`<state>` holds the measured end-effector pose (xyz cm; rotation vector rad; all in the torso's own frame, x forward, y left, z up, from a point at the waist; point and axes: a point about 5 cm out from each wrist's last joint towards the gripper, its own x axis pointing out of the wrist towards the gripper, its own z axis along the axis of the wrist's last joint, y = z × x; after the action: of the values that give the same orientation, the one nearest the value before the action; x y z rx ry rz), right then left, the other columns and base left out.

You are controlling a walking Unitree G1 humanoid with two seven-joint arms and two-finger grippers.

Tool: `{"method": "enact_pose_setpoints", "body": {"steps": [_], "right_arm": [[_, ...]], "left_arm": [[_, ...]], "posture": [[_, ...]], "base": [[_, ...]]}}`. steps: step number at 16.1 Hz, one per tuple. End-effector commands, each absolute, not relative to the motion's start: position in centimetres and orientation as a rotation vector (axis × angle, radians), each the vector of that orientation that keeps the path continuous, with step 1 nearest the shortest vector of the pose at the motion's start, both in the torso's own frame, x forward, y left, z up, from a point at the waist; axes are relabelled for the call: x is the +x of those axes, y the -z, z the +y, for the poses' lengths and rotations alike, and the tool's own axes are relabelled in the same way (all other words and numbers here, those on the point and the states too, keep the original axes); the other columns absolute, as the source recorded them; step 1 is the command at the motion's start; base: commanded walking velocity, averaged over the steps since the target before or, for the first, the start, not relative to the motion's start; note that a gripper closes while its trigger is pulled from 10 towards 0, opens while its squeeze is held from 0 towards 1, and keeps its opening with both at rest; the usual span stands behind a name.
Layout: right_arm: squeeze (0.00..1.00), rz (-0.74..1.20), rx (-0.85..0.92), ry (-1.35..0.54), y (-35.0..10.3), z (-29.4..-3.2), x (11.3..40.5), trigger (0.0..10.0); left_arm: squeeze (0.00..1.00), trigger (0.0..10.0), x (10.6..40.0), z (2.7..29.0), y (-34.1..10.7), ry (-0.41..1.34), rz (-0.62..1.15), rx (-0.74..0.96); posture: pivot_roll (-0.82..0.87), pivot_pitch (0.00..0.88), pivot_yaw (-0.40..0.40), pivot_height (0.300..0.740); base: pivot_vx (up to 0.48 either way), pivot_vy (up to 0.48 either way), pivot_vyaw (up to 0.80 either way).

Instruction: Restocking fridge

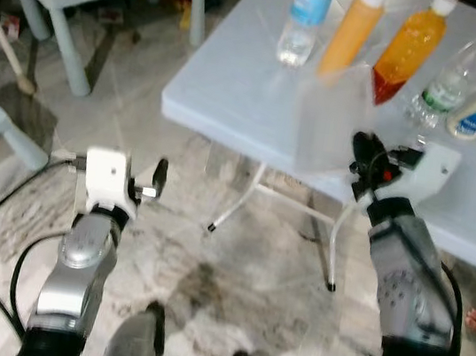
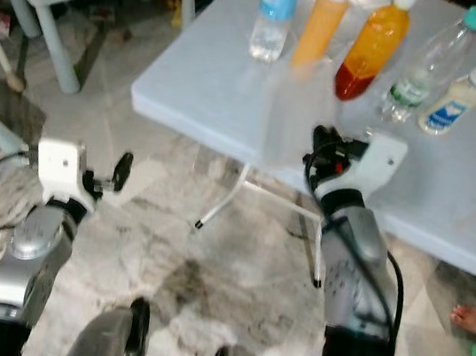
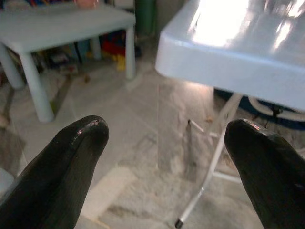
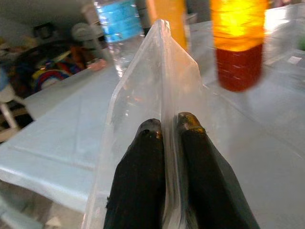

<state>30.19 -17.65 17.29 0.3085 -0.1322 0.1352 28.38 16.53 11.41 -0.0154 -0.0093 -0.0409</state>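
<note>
Five bottles (image 1: pixel 400 50) stand upright in a row on the far part of the desk (image 1: pixel 233 88), just beyond your right gripper (image 4: pixel 169 125). Its jaws are pressed together, pinching the wall of a clear plastic box (image 4: pixel 152 76) — held on edge over the desk's near side. The bottles lie straight ahead of it. Your left gripper (image 3: pixel 167 143) hangs lower, off the desk's corner, jaws spread — farther from the bottles.

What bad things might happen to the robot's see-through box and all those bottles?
The right gripper pinches only the thin wall of the clear container, so it might slip out. The container hangs close to the orange juice bottle and the yellow bottle; a swing could topple them.
</note>
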Motion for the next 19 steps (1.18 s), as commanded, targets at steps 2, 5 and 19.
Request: {"method": "enact_pose_setpoints", "body": {"steps": [2,5,19], "right_arm": [[0.00,-0.105,0.257,-0.085,-16.4,-18.0,29.1,10.0],[0.00,-0.105,0.245,-0.096,-16.3,-17.4,28.7,10.0],[0.00,-0.139,0.187,-0.191,-16.1,-15.3,28.9,10.0]], "left_arm": [[0.00,10.0,28.4,16.9,-11.0,0.038,0.001,-0.006],[0.00,10.0,28.6,16.5,-11.0,0.050,0.001,-0.007],[0.00,10.0,28.6,15.6,-10.4,0.071,-0.008,0.007]], "posture": [[-0.02,0.118,-0.035,0.740],[-0.02,0.124,-0.037,0.740],[0.00,0.113,-0.050,0.740]], "base": [[-0.371,0.000,0.00],[-0.389,0.000,0.00],[-0.070,-0.127,0.48]]}}
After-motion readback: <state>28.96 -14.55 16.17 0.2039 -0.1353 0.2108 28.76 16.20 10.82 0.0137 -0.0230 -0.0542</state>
